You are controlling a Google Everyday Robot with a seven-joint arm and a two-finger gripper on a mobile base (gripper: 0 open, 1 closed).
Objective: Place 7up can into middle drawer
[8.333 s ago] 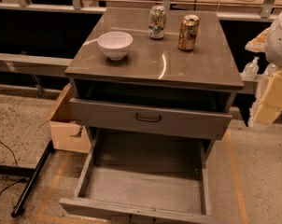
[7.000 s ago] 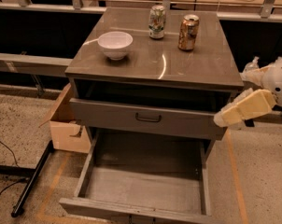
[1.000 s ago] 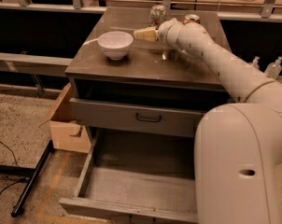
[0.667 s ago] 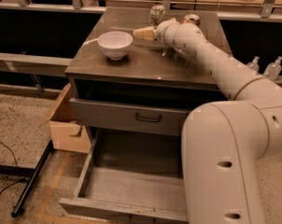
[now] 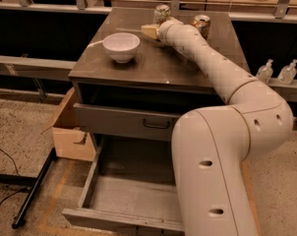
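Your pincer (image 5: 151, 30) sits top centre, just beside the 7up can (image 5: 161, 12) on the table (image 5: 138, 65); open or closed, cannot tell. Arm (image 5: 222, 132) hides right half of the open middle drawer (image 5: 124, 198), lower frame.

On the cabinet top (image 5: 153, 65), a bowl (image 5: 121, 45) is placed at nine o'clock, the 7up can (image 5: 162, 14) at twelve by the back edge, and a second can (image 5: 201, 23) at two. The gripper (image 5: 147, 31) is held just before the 7up can, at its seven o'clock. The middle drawer (image 5: 126, 200) is extended at six o'clock, below a drawer front (image 5: 124, 122). A cardboard box (image 5: 70, 136) is set at the cabinet's eight o'clock.
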